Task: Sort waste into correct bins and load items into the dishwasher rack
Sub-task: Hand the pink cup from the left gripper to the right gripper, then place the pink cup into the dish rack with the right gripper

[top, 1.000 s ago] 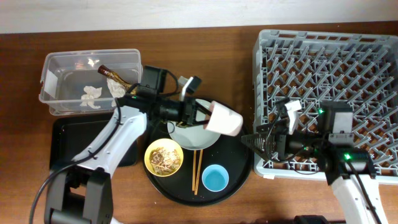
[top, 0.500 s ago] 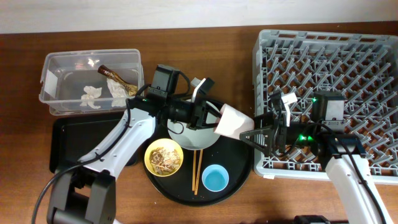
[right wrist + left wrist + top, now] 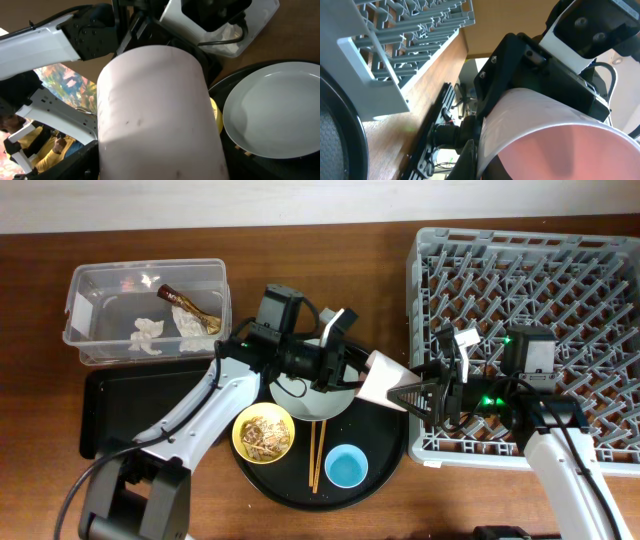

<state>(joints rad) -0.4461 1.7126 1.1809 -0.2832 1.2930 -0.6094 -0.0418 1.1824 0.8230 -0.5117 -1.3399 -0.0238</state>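
Note:
My left gripper (image 3: 345,366) is shut on the pink cup (image 3: 381,377) and holds it on its side above the round tray's right edge. The cup's base points at my right gripper (image 3: 412,394), whose open fingers flank that end. The cup fills the right wrist view (image 3: 155,110) and the left wrist view (image 3: 560,135). The grey-green plate (image 3: 305,398), the yellow bowl (image 3: 263,432) with tan scraps, the blue cup (image 3: 346,468) and the chopsticks (image 3: 317,452) lie on the round tray. The dishwasher rack (image 3: 560,290) stands at the right.
The clear tub (image 3: 100,280) at the back left holds white tissues (image 3: 148,332) and the gold-brown wrapper (image 3: 190,305). The shallow black rectangular tray (image 3: 105,410) lies in front of it. The round black tray (image 3: 390,455) touches the rack's left front corner.
My left gripper has carried the pink cup to the right, from above the plate to the right gripper. The right gripper's fingers now sit around the cup's base.

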